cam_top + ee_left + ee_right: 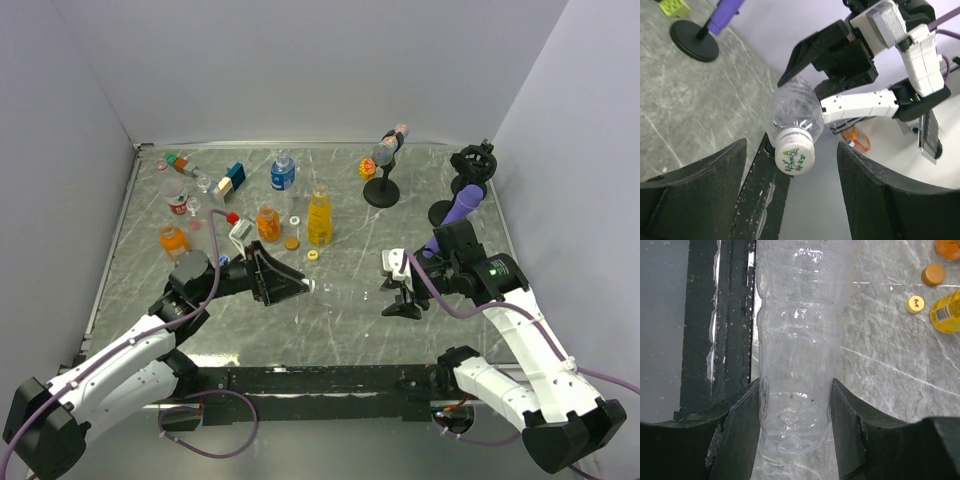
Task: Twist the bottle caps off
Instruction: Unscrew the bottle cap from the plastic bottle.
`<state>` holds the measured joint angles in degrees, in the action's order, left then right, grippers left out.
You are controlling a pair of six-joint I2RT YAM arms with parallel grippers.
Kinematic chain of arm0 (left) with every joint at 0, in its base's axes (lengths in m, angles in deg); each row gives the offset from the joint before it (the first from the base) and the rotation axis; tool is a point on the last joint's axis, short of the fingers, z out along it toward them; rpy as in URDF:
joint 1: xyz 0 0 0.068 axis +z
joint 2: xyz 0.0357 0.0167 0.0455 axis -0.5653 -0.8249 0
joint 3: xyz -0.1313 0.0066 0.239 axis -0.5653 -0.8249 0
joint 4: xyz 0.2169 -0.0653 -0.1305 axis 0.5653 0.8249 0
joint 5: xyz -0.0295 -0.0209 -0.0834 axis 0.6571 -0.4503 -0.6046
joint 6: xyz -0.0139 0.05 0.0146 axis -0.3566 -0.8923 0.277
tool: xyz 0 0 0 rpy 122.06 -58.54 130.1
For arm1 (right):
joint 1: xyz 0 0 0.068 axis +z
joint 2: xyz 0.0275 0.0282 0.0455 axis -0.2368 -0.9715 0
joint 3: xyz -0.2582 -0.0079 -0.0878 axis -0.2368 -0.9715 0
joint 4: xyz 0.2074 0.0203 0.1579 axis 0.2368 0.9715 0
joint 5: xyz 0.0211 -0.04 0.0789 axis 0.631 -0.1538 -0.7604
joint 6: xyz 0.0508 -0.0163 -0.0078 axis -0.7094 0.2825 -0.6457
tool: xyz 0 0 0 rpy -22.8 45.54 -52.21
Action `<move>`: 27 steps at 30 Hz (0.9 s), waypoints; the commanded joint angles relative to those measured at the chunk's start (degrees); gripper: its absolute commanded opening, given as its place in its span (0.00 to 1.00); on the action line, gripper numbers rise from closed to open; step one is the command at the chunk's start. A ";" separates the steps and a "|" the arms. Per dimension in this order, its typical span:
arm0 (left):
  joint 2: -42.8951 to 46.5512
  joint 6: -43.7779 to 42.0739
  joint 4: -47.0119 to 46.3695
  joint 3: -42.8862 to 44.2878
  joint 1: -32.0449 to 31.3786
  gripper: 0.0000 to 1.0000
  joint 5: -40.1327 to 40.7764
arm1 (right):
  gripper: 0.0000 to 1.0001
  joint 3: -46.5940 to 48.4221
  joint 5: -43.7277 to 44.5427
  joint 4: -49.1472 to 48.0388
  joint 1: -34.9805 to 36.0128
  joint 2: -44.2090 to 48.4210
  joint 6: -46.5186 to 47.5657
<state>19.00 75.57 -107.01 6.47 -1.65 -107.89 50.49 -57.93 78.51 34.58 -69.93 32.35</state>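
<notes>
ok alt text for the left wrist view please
A clear bottle, held by the right gripper, points its white cap at the camera, between the black fingers of the open left gripper, untouched by them.

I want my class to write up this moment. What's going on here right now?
The right claw grips a clear bottle near its base, holding it sideways above the table. The left claw sits open around the bottle's white cap, one finger on either side with gaps showing, so the cap is not gripped and not yet off. Further back, a loose yellow cap and orange cap lie beside a yellow bottle.
</notes>
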 commanded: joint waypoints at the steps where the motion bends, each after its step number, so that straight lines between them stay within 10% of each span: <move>1: -0.60 1.91 -5.67 -0.51 0.30 0.74 -4.83 | 0.17 2.04 -2.77 -2.27 0.56 -0.21 0.78; 16: -2.01 0.25 -2.61 1.16 0.39 0.52 -5.71 | 0.18 1.61 -1.98 -3.94 1.61 -1.44 -1.33; 20: -1.75 -0.55 -1.20 1.69 0.39 0.33 -5.18 | 0.22 1.60 -1.80 -4.38 1.70 -1.62 -2.20; 27: -0.17 -6.59 5.98 3.44 0.30 0.08 -2.46 | 0.82 2.30 0.04 -7.36 1.88 -1.71 -7.12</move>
<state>16.97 74.78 -106.11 6.27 -1.39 -111.89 50.49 -57.29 75.62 35.94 -71.94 28.20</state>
